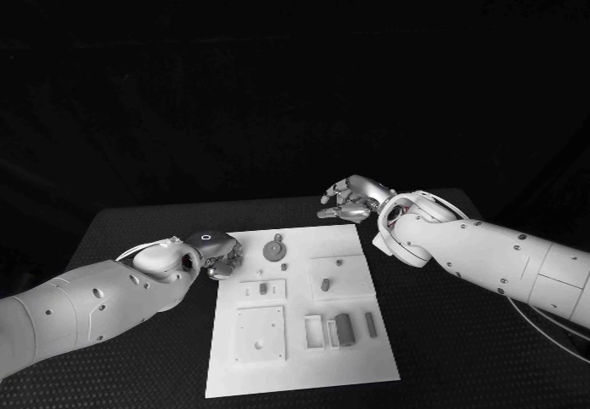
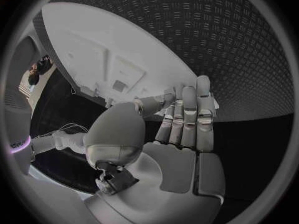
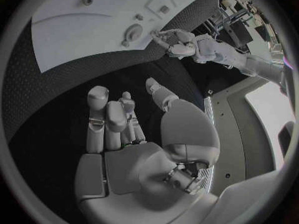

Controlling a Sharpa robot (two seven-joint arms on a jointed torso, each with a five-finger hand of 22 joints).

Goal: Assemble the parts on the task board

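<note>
Left hand (image 1: 216,253) at task board (image 1: 301,379) edge, right hand (image 1: 350,201) beyond, both empty

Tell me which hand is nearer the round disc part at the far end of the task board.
Left. The left hand sits at the task board's left edge, just beside the round disc part. The right hand hovers off the board's far right corner, farther from the disc.

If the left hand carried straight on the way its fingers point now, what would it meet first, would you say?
Probably the task board: the left hand sits at its far left edge, fingers aimed over it toward the round part, though its height is unclear.
</note>
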